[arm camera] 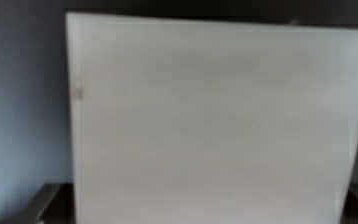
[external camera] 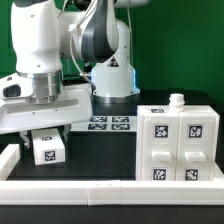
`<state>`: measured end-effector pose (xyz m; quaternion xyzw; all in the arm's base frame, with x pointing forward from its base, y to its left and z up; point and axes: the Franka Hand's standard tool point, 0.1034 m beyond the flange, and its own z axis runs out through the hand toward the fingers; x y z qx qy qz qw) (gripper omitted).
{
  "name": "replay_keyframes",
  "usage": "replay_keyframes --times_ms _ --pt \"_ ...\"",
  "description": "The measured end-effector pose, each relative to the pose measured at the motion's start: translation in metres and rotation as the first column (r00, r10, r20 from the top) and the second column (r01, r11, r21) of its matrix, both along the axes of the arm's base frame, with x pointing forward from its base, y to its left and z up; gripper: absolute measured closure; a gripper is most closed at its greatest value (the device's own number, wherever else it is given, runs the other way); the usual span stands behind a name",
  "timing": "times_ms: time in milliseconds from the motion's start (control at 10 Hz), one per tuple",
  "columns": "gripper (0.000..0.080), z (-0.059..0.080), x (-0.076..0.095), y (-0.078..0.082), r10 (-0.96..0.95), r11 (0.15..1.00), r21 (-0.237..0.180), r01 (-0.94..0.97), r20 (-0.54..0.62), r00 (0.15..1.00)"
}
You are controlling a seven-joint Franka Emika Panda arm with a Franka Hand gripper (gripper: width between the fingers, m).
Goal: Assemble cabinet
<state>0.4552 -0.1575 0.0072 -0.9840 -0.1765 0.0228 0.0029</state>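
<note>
At the exterior view's left, white robot arm (external camera: pixel 38 45) bent over, wrist pointing straight down above the black surface (external camera: pixel 100 155). Pincer (external camera: pixel 44 102) still open, just closing; a flat white face filling the wrist view. Between the fingers, a small white tagged block (external camera: pixel 47 148). Mid-scene, farther back, the marker board (external camera: pixel 110 122). At the right, standing on the surface well apart from the pincer, the cabinet (external camera: pixel 180 145), a large white box-shaped plastic body bearing square black-and-white tags.
</note>
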Motion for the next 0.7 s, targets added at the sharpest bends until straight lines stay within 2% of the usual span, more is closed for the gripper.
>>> replay_keyframes --times_ms 300,400,700 --pt "0.0239 0.005 0.004 0.007 0.018 1.000 -0.013 -0.018 0.032 0.999" --pt "0.0239 0.014 0.008 0.016 0.025 1.000 -0.014 -0.024 0.044 0.999" --pt "0.0239 0.070 0.023 0.057 0.021 1.000 0.005 -0.021 0.051 0.999"
